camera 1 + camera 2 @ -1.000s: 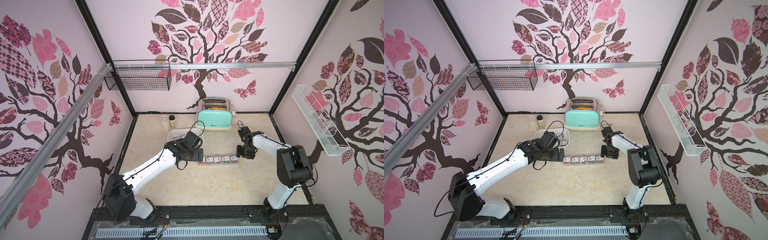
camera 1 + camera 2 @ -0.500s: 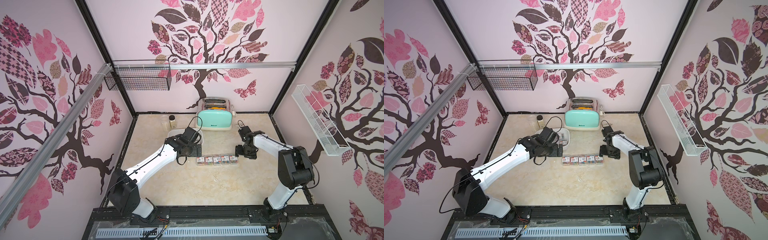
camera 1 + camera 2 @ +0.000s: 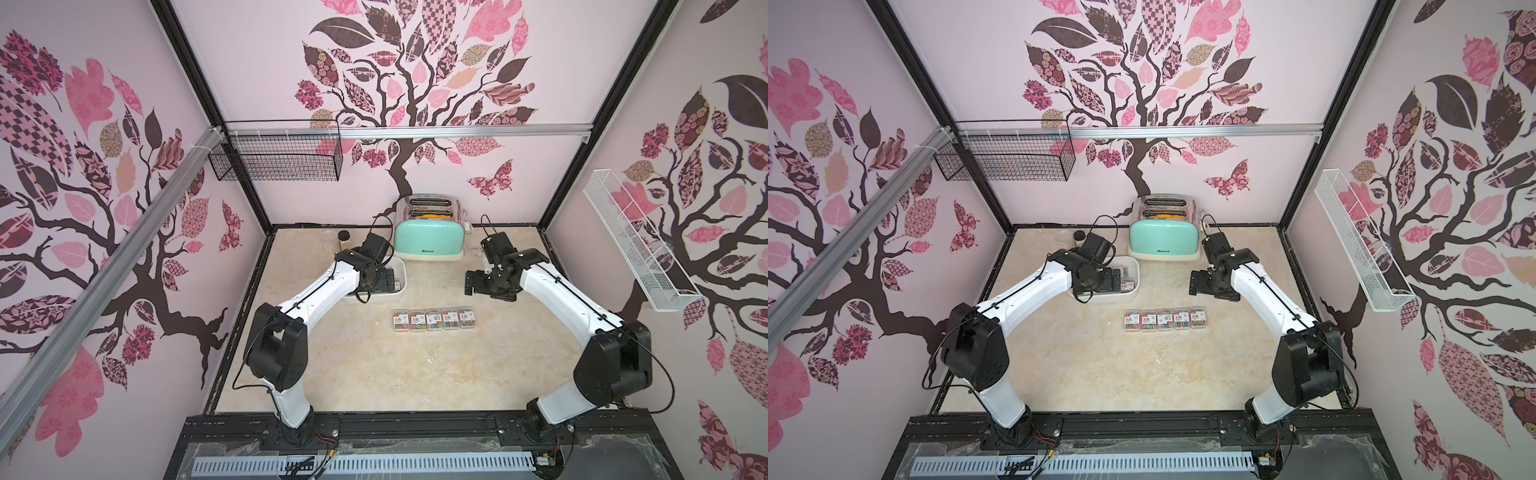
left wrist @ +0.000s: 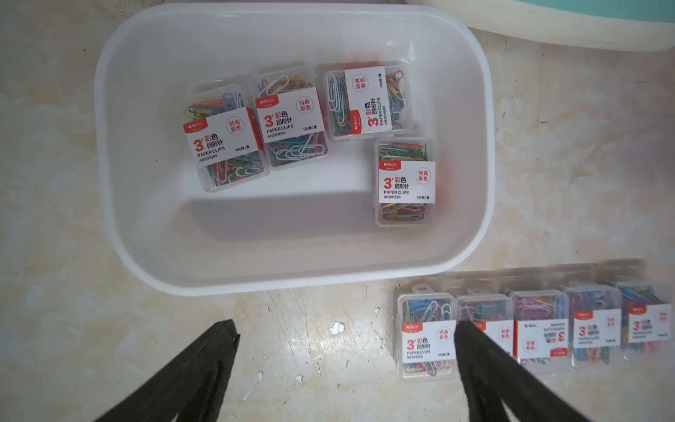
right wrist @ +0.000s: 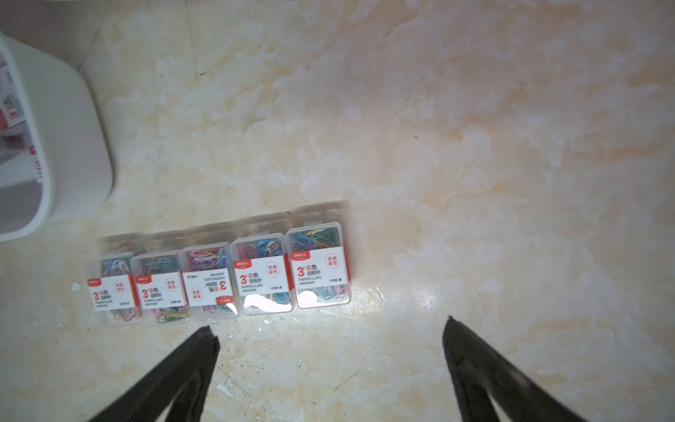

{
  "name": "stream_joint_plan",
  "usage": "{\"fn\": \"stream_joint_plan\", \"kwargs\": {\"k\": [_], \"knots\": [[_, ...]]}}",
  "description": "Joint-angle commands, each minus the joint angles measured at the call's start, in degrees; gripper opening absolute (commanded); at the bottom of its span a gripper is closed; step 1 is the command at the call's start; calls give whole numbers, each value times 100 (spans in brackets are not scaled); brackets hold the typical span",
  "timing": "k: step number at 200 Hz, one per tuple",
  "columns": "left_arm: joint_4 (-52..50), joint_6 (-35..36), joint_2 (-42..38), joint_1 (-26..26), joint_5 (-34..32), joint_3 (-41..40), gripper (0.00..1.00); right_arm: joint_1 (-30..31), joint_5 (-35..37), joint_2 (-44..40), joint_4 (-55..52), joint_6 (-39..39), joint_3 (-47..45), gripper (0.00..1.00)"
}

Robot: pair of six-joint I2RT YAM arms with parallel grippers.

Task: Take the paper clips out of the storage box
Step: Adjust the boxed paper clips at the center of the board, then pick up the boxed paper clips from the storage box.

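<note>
The white storage box (image 4: 109, 153) holds several clear cases of paper clips (image 4: 226, 139), three side by side and one apart (image 4: 403, 182). In both top views the box (image 3: 401, 266) (image 3: 1135, 264) sits left of the toaster, mostly under my left arm. Several more cases lie in a row on the table (image 3: 433, 319) (image 3: 1165, 319) (image 4: 427, 336) (image 5: 219, 281). My left gripper (image 4: 345, 325) (image 3: 385, 282) hovers open and empty at the box's near edge. My right gripper (image 5: 327, 324) (image 3: 471, 283) is open and empty, raised behind the row's right end.
A mint-green toaster (image 3: 428, 243) stands at the back, with two clear jars (image 3: 336, 239) to its left. A black wire basket (image 3: 276, 162) hangs on the back wall and a white one (image 3: 636, 245) on the right wall.
My right gripper has opened and lifted away from the right end of the row. My left gripper has moved from the row's left end back over the box.
</note>
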Motion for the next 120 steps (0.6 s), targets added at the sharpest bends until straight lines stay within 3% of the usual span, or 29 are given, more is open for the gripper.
{"fn": "stream_joint_plan", "kwargs": {"k": [1, 56, 120], "knots": [[54, 324, 411, 29, -208, 347, 97, 185, -143, -319, -262, -95, 353, 99], [296, 391, 1328, 351, -118, 942, 79, 240, -251, -407, -510, -209, 839, 99], [206, 347, 2151, 458, -396, 1528, 80, 242, -186, -274, -614, -345, 1038, 99]]}}
